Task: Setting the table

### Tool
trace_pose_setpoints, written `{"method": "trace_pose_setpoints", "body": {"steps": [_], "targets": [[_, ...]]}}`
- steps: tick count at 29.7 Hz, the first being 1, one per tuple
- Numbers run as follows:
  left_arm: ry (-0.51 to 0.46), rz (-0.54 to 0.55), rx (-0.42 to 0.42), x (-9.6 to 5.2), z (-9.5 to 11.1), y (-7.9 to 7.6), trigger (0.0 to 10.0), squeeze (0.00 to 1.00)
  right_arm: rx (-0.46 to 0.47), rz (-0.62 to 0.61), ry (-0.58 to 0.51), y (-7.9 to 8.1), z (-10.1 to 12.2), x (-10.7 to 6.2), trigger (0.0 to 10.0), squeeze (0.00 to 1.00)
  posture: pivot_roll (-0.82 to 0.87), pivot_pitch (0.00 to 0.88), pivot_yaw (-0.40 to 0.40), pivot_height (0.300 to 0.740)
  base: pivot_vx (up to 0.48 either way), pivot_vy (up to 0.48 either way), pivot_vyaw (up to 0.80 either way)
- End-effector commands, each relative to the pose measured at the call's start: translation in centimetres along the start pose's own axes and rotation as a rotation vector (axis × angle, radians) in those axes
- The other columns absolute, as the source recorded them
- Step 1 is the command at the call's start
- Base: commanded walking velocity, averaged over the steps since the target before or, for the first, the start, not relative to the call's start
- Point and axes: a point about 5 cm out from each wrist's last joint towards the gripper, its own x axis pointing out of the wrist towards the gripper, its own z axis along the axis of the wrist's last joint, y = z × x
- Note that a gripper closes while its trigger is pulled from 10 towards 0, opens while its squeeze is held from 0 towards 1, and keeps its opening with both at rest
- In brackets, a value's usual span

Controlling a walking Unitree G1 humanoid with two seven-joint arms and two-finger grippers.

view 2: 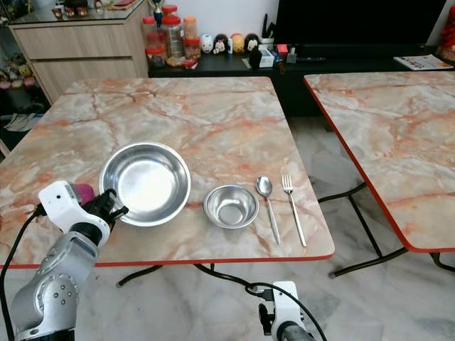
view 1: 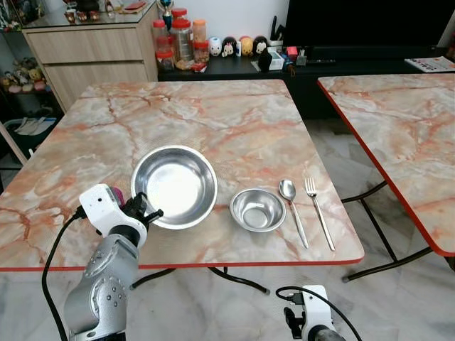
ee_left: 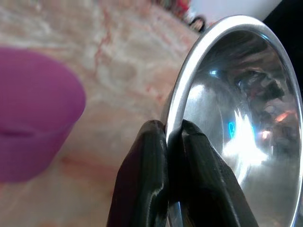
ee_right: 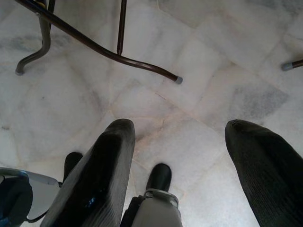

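**Clerk:** Left eye view, item one?

**Robot:** Large round steel bowl (view 1: 174,186), held up above the orange-veined marble table (view 1: 213,114), near its front edge. My left gripper (view 1: 148,214) is at the bowl's near-left rim. In the left wrist view my two black fingers (ee_left: 144,189) pinch that rim, one outside the wall, one inside, with only the metal edge between them.

**Clerk:** Item two?

**Robot:** Small round steel bowl (view 1: 257,209), upright, just right of the large one, apart from it.

**Clerk:** Cutlery?

**Robot:** Steel spoon (view 1: 291,207), then steel fork (view 1: 318,209), lying side by side right of the small bowl, handles toward the table's front edge, not touching each other.

**Clerk:** Anything beside your left wrist?

**Robot:** Purple rounded object (ee_left: 33,113), near the large bowl's rim; blurred, I cannot tell what it is.

**Clerk:** Right gripper?

**Robot:** My right gripper (ee_right: 184,165) hangs low over the pale marble floor (ee_right: 199,61), fingers spread wide, holding nothing.
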Motion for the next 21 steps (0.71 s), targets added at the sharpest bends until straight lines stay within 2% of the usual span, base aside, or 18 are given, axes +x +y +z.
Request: {"method": "trace_pose_setpoints", "body": {"steps": [1,3,6,9,12,21], "targets": [[-0.079,-0.064,-0.058,0.1,1.0,-1.5,10.0,0.00,-0.005,-0.001,-0.009,-0.1,0.4,0.1,10.0,0.00,0.11,0.000,-0.022,0.727,0.000,0.000,0.00],[-0.122,-0.041,-0.001,0.4,1.3,-1.5,10.0,0.00,-0.006,-0.001,-0.011,-0.2,0.4,0.1,10.0,0.00,0.11,0.000,-0.025,0.727,0.000,0.000,0.00],[-0.209,-0.001,0.173,1.2,1.5,-2.0,10.0,0.00,-0.001,0.006,-0.028,-0.2,0.7,0.1,10.0,0.00,0.09,0.000,-0.032,0.727,0.000,0.000,0.00],[-0.287,0.009,0.183,1.5,2.3,-2.5,10.0,0.00,0.003,0.003,-0.033,-0.4,0.8,0.1,10.0,0.00,0.07,0.000,-0.030,0.727,0.000,-0.176,0.00],[-0.337,0.011,0.304,1.8,2.7,-2.9,10.0,0.00,-0.004,-0.008,-0.018,-0.7,0.6,0.0,10.0,0.00,0.07,0.000,-0.030,0.727,0.000,-0.257,0.00],[-0.430,0.028,0.357,2.4,2.9,-3.3,10.0,0.00,-0.012,-0.024,-0.003,-1.5,0.0,-0.2,10.0,0.00,0.06,0.000,-0.031,0.727,0.000,-0.278,0.00]]}}
